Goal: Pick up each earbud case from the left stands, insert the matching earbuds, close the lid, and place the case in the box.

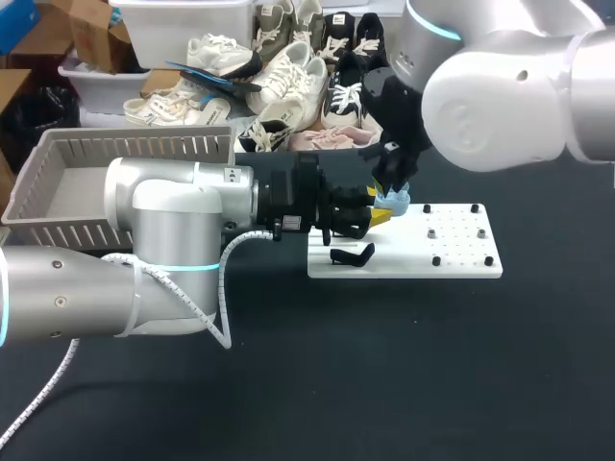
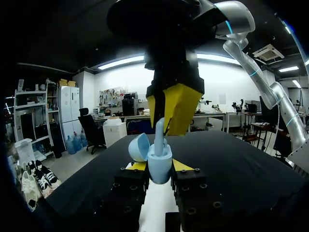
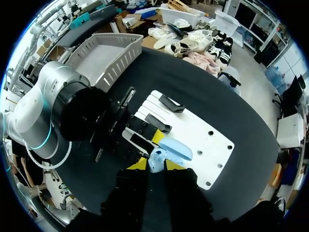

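A light blue earbud case (image 2: 160,167) is held upright above the white stand board (image 1: 461,252), with my left gripper (image 2: 159,166) shut on its body. Its round lid (image 2: 139,146) is tipped open to one side. My right gripper (image 2: 166,126) comes down from above, shut on a pale blue earbud (image 2: 159,133) whose stem stands in the case's opening. In the right wrist view the open case (image 3: 169,151) lies just ahead of the right gripper (image 3: 157,166). In the head view both grippers meet at the case (image 1: 398,202) over the board's left part.
A grey slatted basket (image 1: 58,158) stands at the table's back left. Black stands (image 3: 171,103) (image 3: 158,123) sit on the board's left part, and small black pegs (image 1: 474,207) dot its right part. Dark bare tabletop (image 1: 413,365) lies in front.
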`<state>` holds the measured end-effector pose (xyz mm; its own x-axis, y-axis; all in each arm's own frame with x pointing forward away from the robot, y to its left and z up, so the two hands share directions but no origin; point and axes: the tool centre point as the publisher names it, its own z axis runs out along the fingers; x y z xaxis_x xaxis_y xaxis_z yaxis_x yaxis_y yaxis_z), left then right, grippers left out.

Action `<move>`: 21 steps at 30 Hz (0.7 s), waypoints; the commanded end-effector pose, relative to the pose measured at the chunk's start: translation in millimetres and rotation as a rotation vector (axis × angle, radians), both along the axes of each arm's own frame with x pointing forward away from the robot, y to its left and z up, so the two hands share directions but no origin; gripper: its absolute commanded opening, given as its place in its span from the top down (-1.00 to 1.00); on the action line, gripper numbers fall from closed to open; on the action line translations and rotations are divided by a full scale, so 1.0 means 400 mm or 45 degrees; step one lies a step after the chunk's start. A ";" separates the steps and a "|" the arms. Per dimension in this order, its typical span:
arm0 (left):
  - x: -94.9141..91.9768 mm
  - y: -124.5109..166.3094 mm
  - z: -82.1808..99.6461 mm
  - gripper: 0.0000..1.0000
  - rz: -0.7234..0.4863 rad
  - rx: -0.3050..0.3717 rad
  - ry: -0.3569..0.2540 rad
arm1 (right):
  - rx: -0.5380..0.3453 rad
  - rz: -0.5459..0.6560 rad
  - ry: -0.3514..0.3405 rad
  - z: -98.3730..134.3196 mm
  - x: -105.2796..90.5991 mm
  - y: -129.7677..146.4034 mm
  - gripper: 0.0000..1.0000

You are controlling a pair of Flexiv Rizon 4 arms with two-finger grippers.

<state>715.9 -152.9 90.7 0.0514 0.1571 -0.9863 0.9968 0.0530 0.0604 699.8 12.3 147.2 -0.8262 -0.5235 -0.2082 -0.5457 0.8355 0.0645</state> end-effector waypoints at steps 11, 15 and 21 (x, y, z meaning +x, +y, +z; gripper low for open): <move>-0.003 0.000 -0.001 1.00 0.006 -0.001 -0.003 | -0.012 -0.008 0.007 -0.001 0.002 -0.007 1.00; -0.003 0.000 -0.001 1.00 0.006 -0.001 -0.003 | -0.014 -0.007 0.011 -0.004 0.000 -0.007 1.00; -0.003 0.000 -0.001 1.00 0.006 -0.001 -0.003 | -0.020 -0.007 0.022 -0.011 -0.001 -0.008 1.00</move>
<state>715.9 -152.7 90.4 0.0516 0.1573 -0.9862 0.9968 0.0529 0.0606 698.2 8.0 144.0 -0.8313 -0.5222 -0.1901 -0.5408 0.8390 0.0601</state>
